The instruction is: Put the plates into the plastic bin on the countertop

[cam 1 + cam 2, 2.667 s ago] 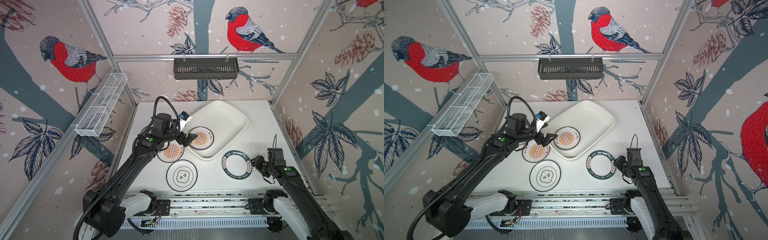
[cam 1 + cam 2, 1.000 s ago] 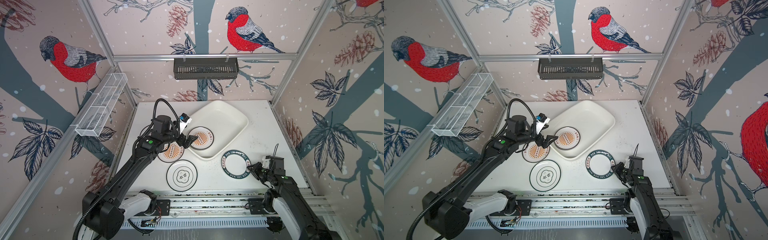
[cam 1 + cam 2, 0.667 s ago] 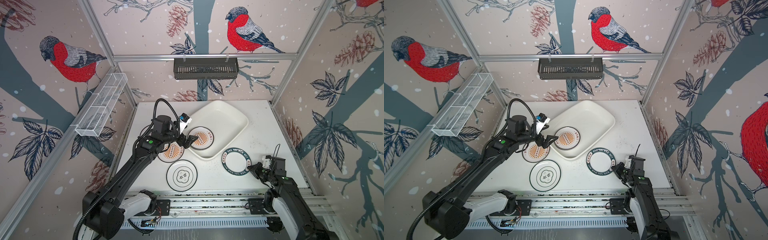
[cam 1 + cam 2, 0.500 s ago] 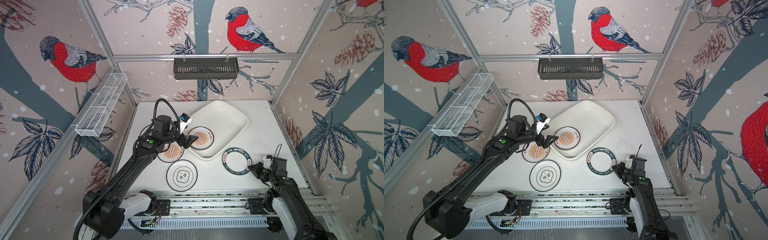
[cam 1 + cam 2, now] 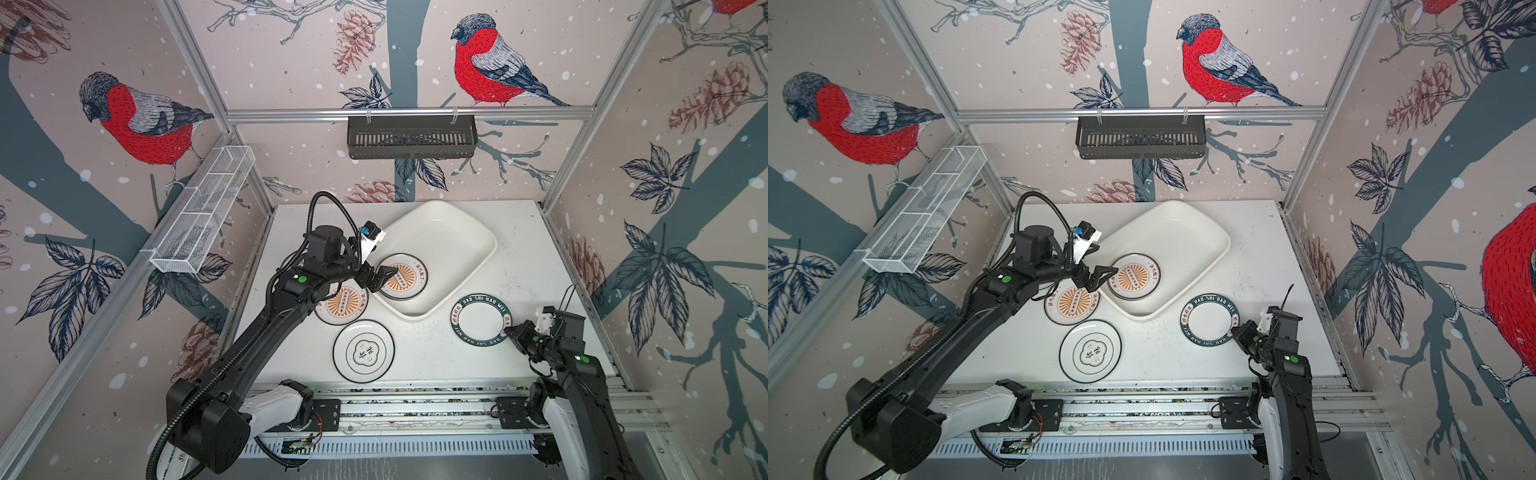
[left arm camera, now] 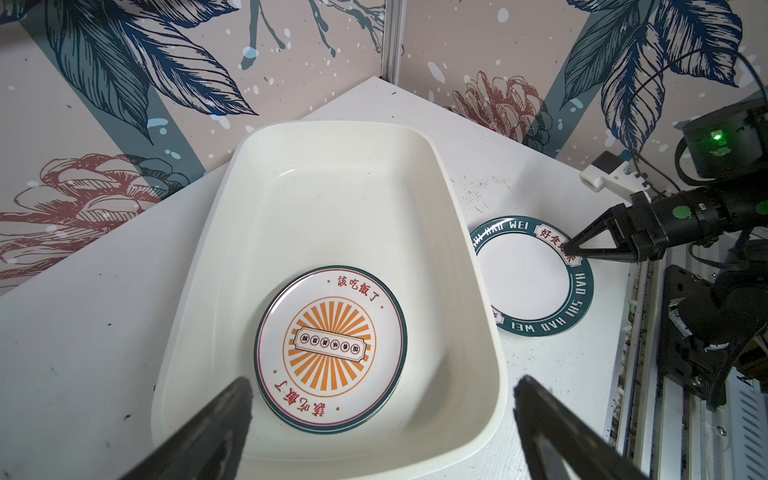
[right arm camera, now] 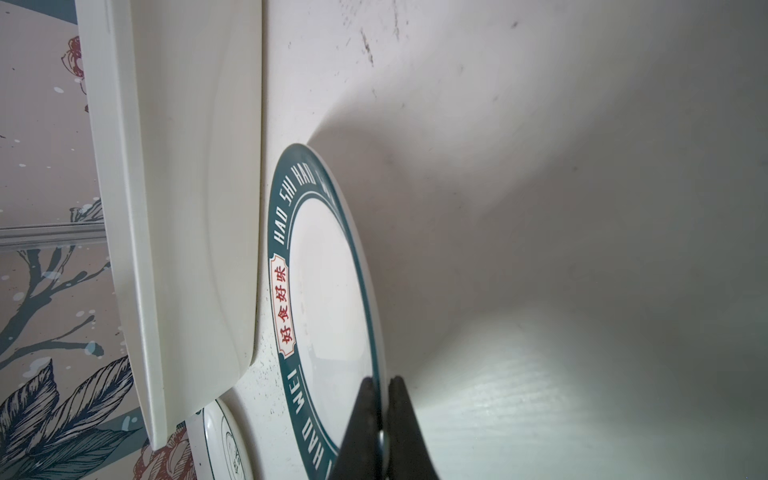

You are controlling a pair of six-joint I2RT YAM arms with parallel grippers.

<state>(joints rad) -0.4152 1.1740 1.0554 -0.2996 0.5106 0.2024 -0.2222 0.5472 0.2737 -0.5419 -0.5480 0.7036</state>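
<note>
Here the green-rimmed plate (image 5: 481, 320) is held face up at a tilt, its gripped side raised off the table (image 5: 519, 257), just beside the plastic bin (image 5: 478, 232), at about 5 o'clock from the bin's centre. The right gripper (image 5: 510, 331) is pressed together on the plate's rim at its 4 o'clock edge, and the right wrist view shows the thin rim nipped between the two fingers. Being round, the plate has no long axis. Its lettering reads upright toward 12 o'clock, while the bin's long axis runs roughly from 8 to 2 o'clock. The likely trouble is the hold: a pinch on one edge of a slick, shallow rim may let the plate droop, pivot or slip out once raised higher. Its far edge, close to the bin's wall, could also catch there instead of clearing it. The left gripper (image 5: 384, 279), spread wide and holding nothing, hovers over the bin's 8 o'clock end above a sunburst plate (image 5: 402, 277), so a careless drop-off could strike either.
</note>
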